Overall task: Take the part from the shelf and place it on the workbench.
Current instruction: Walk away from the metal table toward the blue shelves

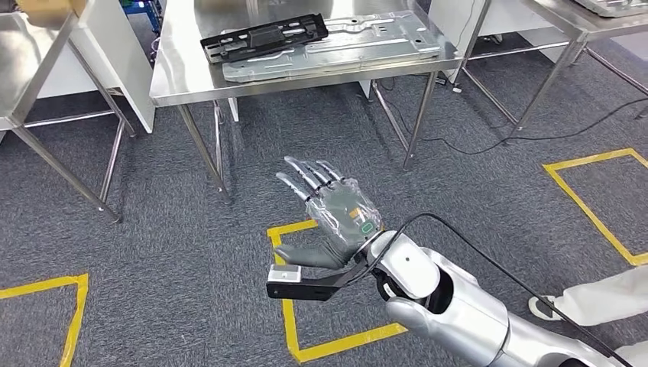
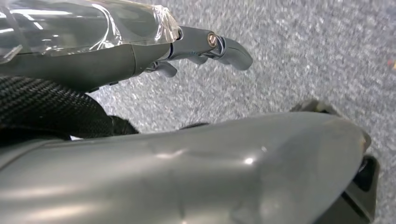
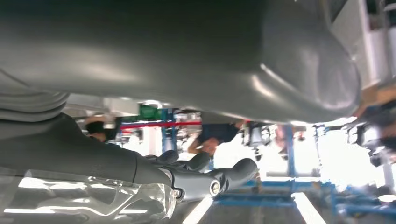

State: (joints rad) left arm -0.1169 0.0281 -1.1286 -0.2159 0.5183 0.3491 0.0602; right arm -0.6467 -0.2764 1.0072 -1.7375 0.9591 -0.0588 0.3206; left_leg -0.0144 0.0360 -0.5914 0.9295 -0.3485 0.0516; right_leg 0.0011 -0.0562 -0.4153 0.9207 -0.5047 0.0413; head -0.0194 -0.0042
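A black plastic part [image 1: 264,37] lies on a flat silver metal panel [image 1: 359,42] on the steel workbench [image 1: 183,76] straight ahead. My right hand [image 1: 330,218] is raised over the carpet short of the bench, with its fingers spread and nothing in it. In the right wrist view its fingers [image 3: 205,179] and thumb [image 3: 280,70] stand apart with only a blurred workshop between them. My left hand [image 2: 210,163] hangs over the grey carpet, and its fingers [image 2: 210,44] are slightly bent and hold nothing.
Further steel tables stand at the left [image 1: 23,76] and the far right [image 1: 581,23]. Yellow tape squares [image 1: 290,321] mark the carpet. A black cable [image 1: 581,126] runs across the floor at right. A person's white-clad leg and shoe [image 1: 604,298] are at the lower right.
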